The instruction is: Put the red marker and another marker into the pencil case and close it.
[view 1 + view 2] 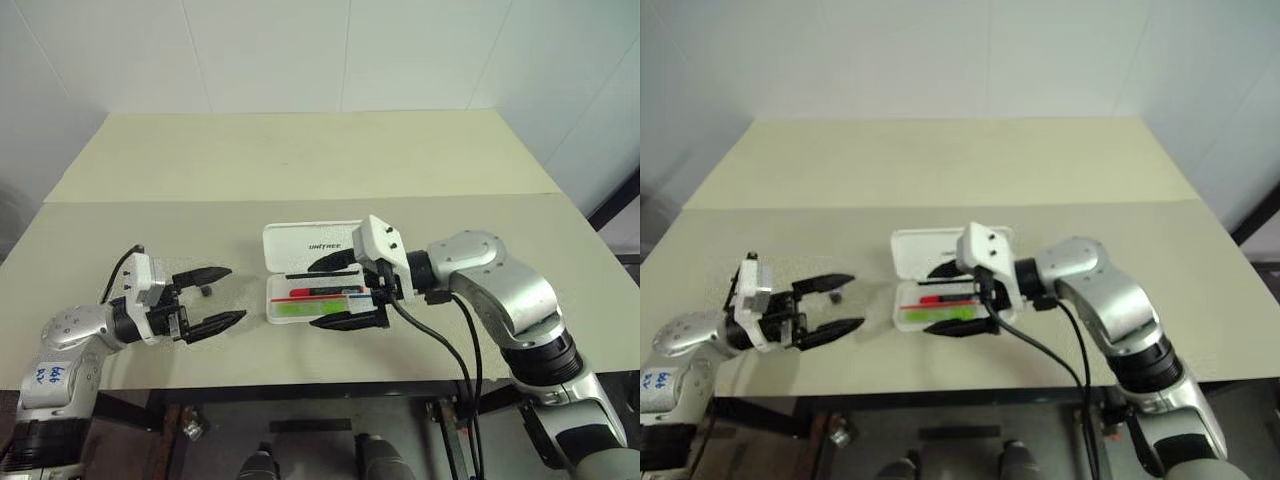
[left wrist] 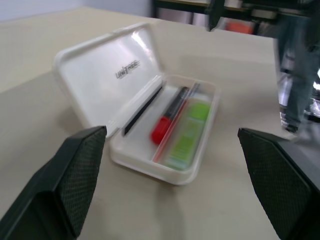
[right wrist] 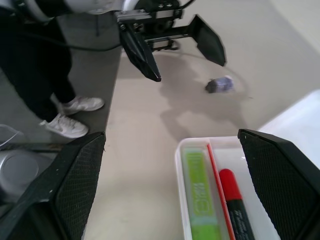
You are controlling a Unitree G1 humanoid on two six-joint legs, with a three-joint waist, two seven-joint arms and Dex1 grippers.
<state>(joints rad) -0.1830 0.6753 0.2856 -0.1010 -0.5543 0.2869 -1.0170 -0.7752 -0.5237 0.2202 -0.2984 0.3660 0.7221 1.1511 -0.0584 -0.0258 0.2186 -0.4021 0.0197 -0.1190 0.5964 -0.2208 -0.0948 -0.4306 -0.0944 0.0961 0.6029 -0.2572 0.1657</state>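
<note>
The broad beige table (image 1: 300, 160) carries everything. Largest on it is the pencil case (image 1: 310, 245), a white rectangular hinged plastic box with rounded corners, lying open between the two claws with its lid laid back flat, presumably so the tray can be loaded from above. The right gripper (image 1: 343, 293) hangs over the tray, jaws spread wide and holding nothing; one finger sits above the lid edge, the other at the tray's near edge. The left gripper (image 1: 215, 297) waits well apart on the case's other side, jaws also wide and empty, pointing toward the case, probably placed to pick up the small dark object beside it.

Directly beneath the right claw, inside the tray, lie another marker (image 2: 186, 141), the short chunky light-green highlighter, and the red marker (image 2: 170, 116), slim with a red end and dark barrel, side by side along a red divider stripe. Both being in, loading the small dark object appears to be what remains before closing.

A small dark object (image 3: 219, 85) rests just beside the left claw.

The lid reads "UNITREE".
</note>
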